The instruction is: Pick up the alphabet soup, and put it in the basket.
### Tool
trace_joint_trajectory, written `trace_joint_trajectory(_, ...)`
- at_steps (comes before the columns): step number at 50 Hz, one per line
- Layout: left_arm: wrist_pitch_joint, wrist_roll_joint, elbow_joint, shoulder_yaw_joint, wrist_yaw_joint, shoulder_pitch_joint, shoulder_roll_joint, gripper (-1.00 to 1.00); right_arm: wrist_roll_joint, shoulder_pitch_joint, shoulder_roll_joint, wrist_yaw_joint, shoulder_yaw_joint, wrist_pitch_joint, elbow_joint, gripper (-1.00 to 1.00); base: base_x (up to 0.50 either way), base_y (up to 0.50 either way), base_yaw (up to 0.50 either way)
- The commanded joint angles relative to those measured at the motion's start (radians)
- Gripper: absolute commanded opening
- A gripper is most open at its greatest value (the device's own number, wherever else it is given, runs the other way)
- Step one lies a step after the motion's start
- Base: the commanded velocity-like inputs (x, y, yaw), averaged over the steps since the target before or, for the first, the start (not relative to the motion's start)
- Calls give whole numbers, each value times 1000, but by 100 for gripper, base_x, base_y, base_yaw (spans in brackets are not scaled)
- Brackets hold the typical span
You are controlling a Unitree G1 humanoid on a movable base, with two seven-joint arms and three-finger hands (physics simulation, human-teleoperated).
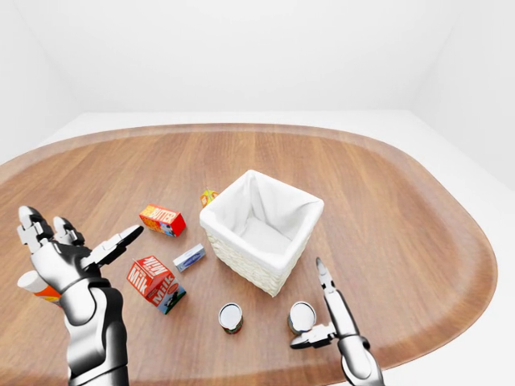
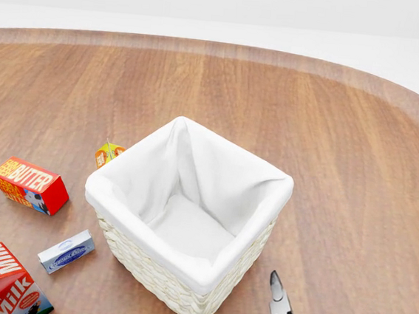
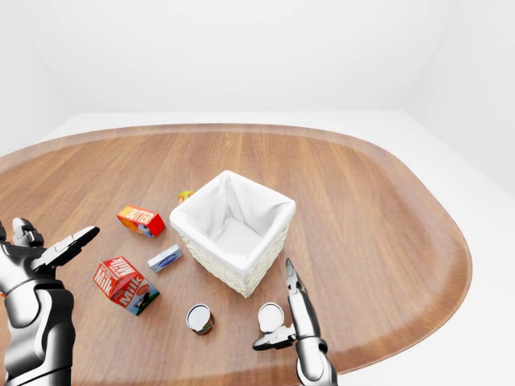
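Note:
Two small cans stand on the wooden table below the basket in the left-eye view, one at the left (image 1: 231,317) and one at the right (image 1: 302,317). Their labels are too small to read, so I cannot tell which is the alphabet soup. My right hand (image 1: 314,308) is open right beside the right-hand can, with one finger pointing up and the thumb low under the can; it does not close on it. The wicker basket (image 1: 241,259) with a white cloth liner is empty. My left hand (image 1: 80,235) is raised, open and empty at the far left.
Left of the basket lie a red butter box (image 1: 162,219), a red milk carton (image 1: 154,283), a small blue-white box (image 1: 189,257) and a small orange box (image 1: 208,195). An orange-white object (image 1: 32,284) is partly hidden behind my left hand. The table edge curves close below the cans.

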Motion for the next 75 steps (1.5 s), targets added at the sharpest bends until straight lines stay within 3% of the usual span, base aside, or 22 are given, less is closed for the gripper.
trace_joint_trajectory(1, 0, 0, 11, -1, -3, -3, 0, 100, -43, -15, -7, -34, 50, 0, 5, 100, 0, 0, 0)
trace_joint_trajectory(23, 0, -2, -27, 4, 0, 8, -5, 100, -39, -76, -2, -100, 41, 0, 319, 100, 0, 0, 0)
trace_joint_trajectory(36, 0, 0, 6, -1, -4, -1, -2, 100, -43, -71, 8, -62, 31, 0, 240, 100, 0, 0, 0)
trace_joint_trajectory(75, 0, -1, 17, -2, -6, -5, 1, 100, -39, -161, 26, -66, 29, 0, 348, 100, 0, 0, 0)
